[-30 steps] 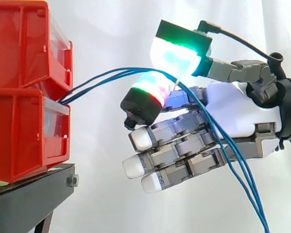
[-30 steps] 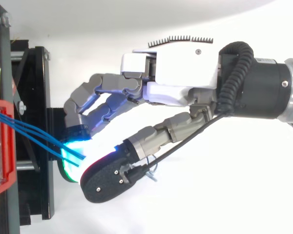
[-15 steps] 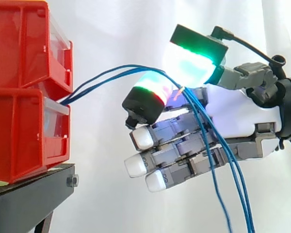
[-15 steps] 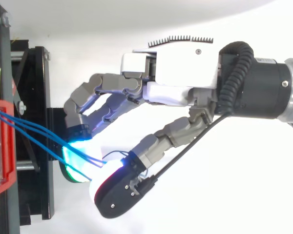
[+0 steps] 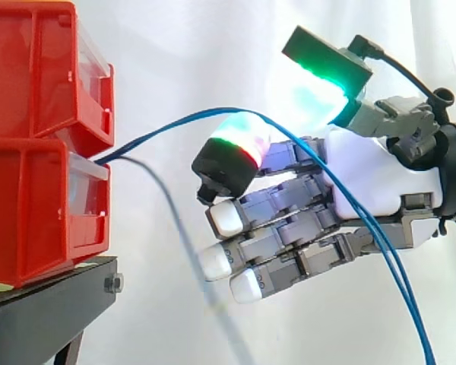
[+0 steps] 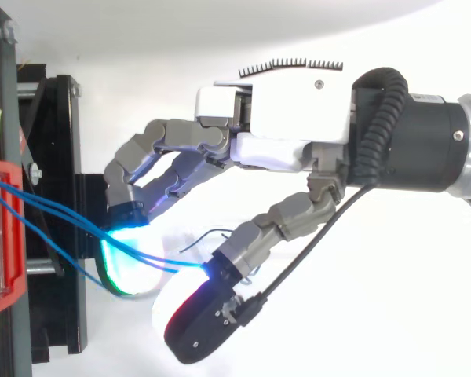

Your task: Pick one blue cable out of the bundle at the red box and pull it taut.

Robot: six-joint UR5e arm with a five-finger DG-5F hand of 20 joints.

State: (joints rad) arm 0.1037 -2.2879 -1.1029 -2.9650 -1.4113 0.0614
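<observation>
A lab test setup: red bins on a black stand before a white curtain.

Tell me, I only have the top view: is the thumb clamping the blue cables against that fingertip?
Observer: No. From the side, the thumb stands raised, with a gap above the blue cables. They only lie draped over the red-green fingertip.
Operator: Are they taut past the hand?
Observer: No. Two strands hang slack down across it toward the bottom edge.
Operator: And the third strand?
Observer: It droops from the red bins, blurred, apart from the hand.
</observation>
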